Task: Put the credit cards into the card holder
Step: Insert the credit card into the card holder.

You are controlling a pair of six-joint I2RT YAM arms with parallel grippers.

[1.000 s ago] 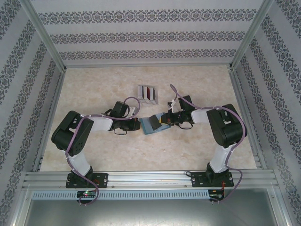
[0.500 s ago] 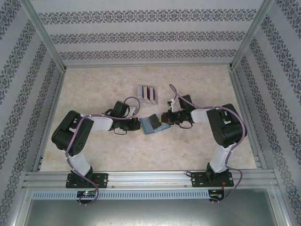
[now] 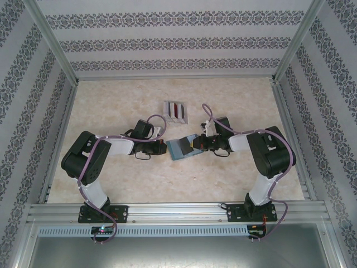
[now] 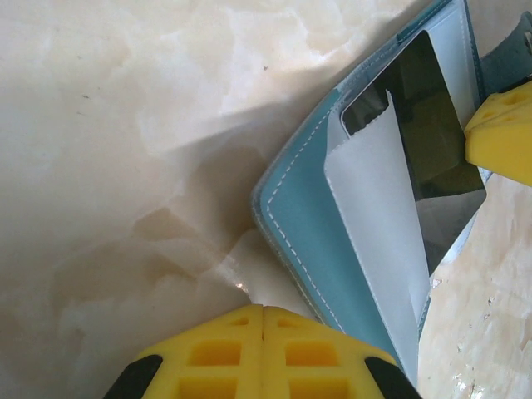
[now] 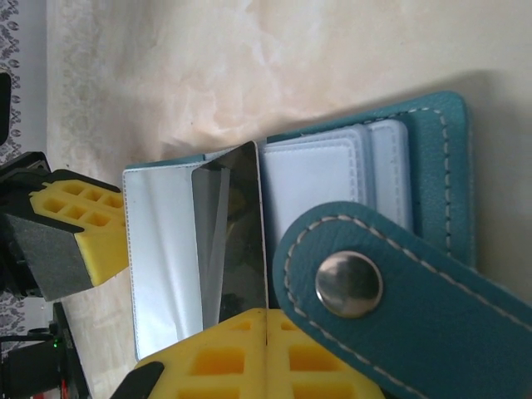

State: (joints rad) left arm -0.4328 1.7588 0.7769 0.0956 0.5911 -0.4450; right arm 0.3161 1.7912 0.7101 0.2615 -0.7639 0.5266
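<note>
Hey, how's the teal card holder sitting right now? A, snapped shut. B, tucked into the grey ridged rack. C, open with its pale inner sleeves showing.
C: the teal stitched leather-look card holder is spread open, its pale grey-blue sleeves exposed and its snap strap undone, while the right tool pinches a dark glossy card partway under one sleeve.

I can read no writing, number or brand from here, neither on the card [image 5: 237,224] nor on the holder [image 5: 438,183].
</note>
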